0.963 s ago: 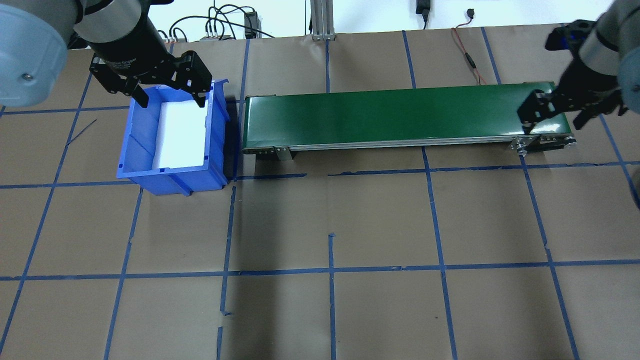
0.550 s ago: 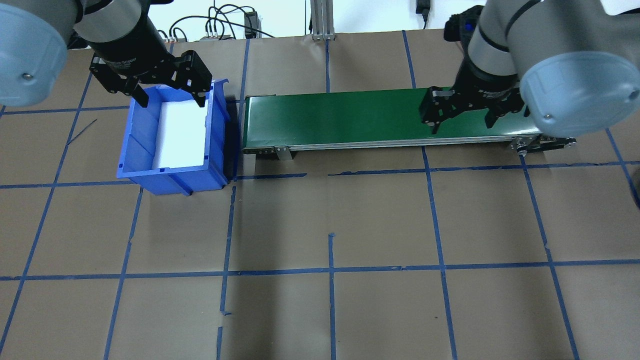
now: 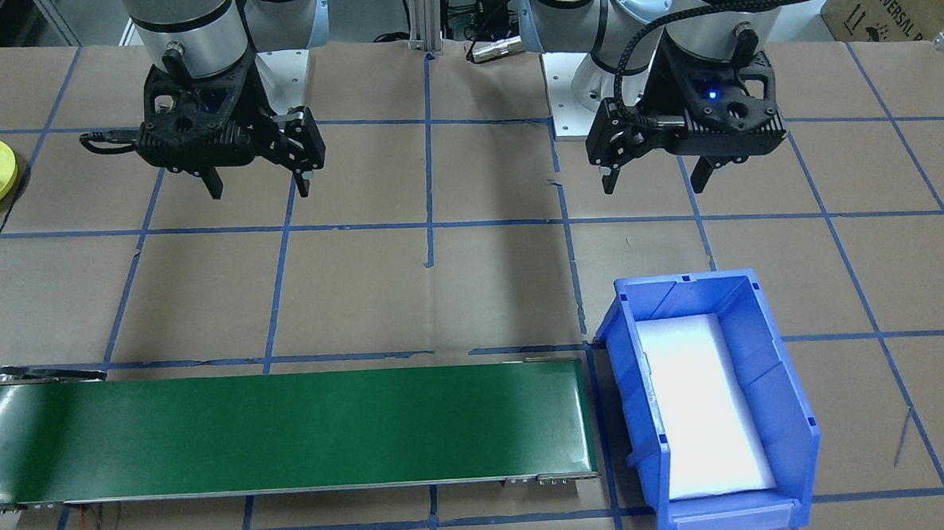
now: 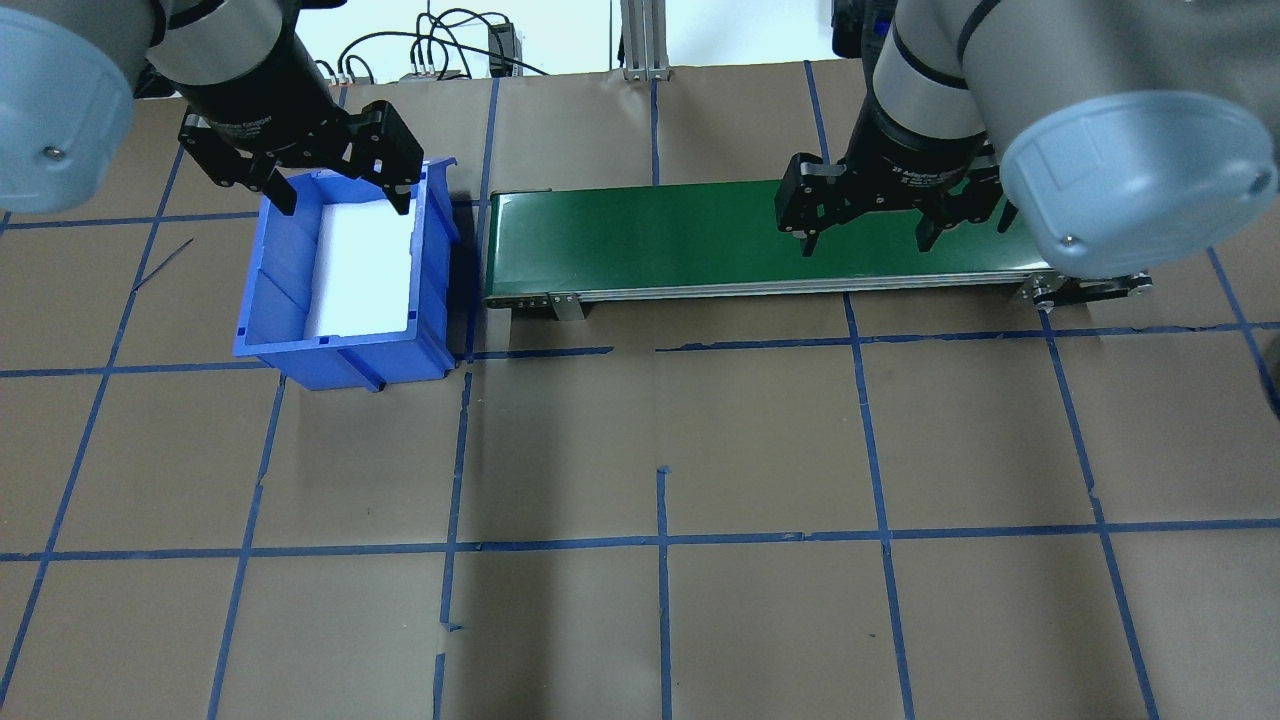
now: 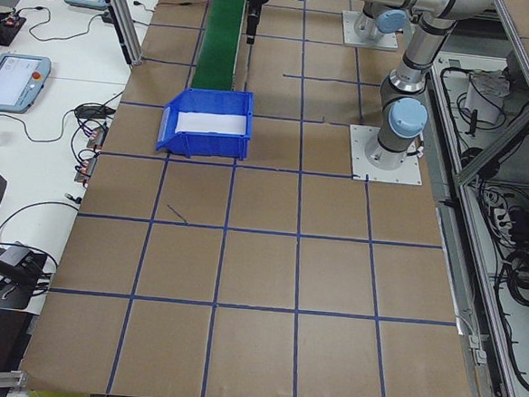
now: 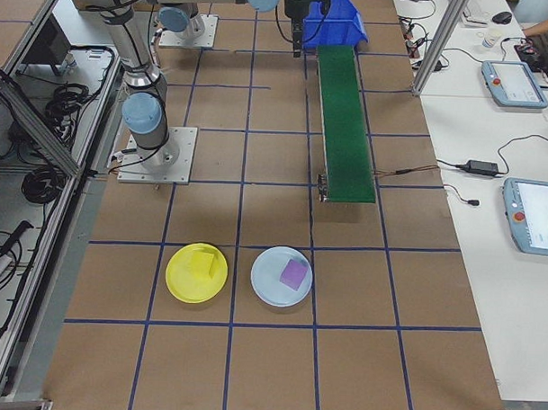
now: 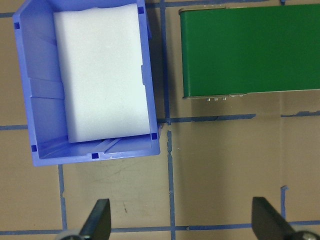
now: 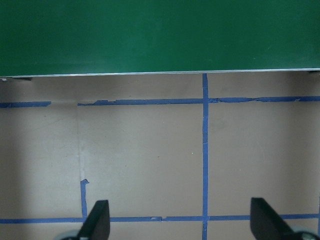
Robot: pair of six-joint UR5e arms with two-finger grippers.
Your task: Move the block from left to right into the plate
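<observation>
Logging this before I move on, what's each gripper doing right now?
Left gripper: open, holding nothing.
Right gripper: open, holding nothing.

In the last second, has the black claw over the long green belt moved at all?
Yes. The right gripper has slid from the right end of the green conveyor belt toward its middle, nearer the blue plastic bin.

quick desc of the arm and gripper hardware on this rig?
Two silver-grey tubular arms with pale blue joint caps. Each ends in a black two-finger gripper with white lettering on its body: left gripper, right gripper. The black wrist camera housing on the left arm shows a lit blue LED, with a braided black cable running up it.
</observation>
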